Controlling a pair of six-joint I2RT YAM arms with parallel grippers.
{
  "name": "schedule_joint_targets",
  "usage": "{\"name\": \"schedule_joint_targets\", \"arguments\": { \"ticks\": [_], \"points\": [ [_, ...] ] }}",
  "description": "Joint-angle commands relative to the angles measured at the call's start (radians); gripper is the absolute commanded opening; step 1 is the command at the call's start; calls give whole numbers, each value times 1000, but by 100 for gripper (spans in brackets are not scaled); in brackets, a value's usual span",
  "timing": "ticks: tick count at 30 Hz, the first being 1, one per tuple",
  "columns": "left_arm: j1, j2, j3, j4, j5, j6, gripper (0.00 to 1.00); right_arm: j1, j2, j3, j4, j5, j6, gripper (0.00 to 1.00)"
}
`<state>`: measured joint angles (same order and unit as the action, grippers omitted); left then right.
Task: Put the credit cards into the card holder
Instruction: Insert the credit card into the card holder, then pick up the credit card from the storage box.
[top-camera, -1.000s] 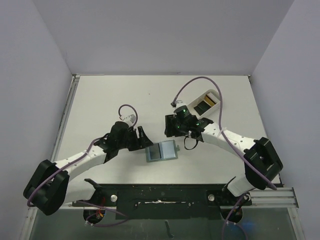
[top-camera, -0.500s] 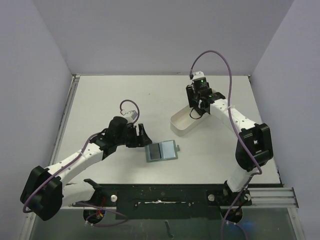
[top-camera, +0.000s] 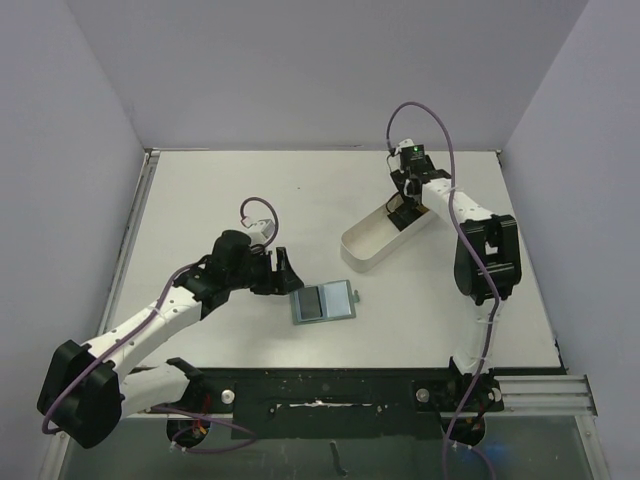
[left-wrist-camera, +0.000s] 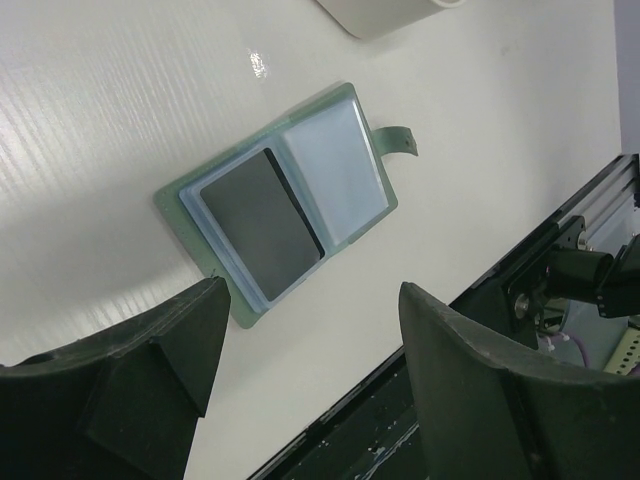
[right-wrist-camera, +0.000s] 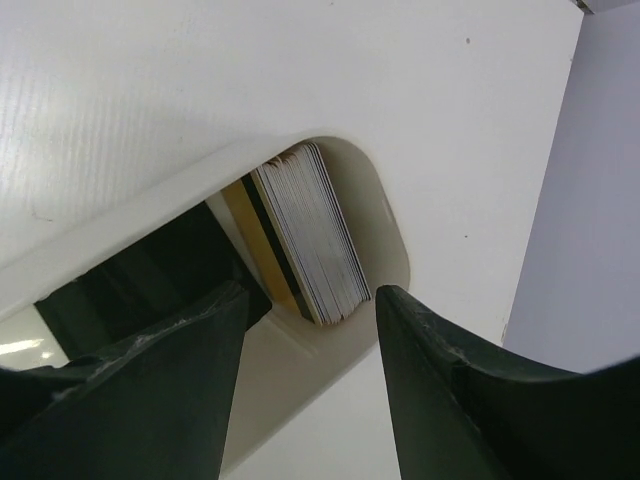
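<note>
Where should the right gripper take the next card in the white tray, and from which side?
Probably by the exposed top edges, coming straight down. The credit cards stand on edge, stacked at the rounded end of the tray, whose walls block their sides; only the upper edges are free. The right gripper hangs open above them.

Plain lavender-grey walls (top-camera: 300, 70) enclose a white table (top-camera: 230, 190), a black rail (top-camera: 330, 385) along its near edge.

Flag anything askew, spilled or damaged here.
Nothing spilled or damaged. The card holder lies open and slightly skewed, one black card in a pocket. More cards stand on edge at one end of the white tray.
</note>
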<state>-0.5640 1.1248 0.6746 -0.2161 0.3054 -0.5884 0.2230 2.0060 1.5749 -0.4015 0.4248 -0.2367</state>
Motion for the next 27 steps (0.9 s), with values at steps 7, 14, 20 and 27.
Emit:
{"name": "schedule_joint_targets", "arguments": {
  "ticks": [7, 14, 20, 27],
  "points": [
    [17, -22, 37, 0, 22, 23, 67, -39, 91, 118, 34, 14, -107, 51],
    [36, 11, 34, 21, 53, 13, 67, -46, 125, 98, 77, 44, -131, 49],
    [54, 20, 25, 42, 78, 6, 67, -56, 127, 70, 110, 85, -139, 43],
    [65, 23, 17, 56, 94, -1, 67, -60, 100, 60, 136, 89, -155, 27]
  ]
}}
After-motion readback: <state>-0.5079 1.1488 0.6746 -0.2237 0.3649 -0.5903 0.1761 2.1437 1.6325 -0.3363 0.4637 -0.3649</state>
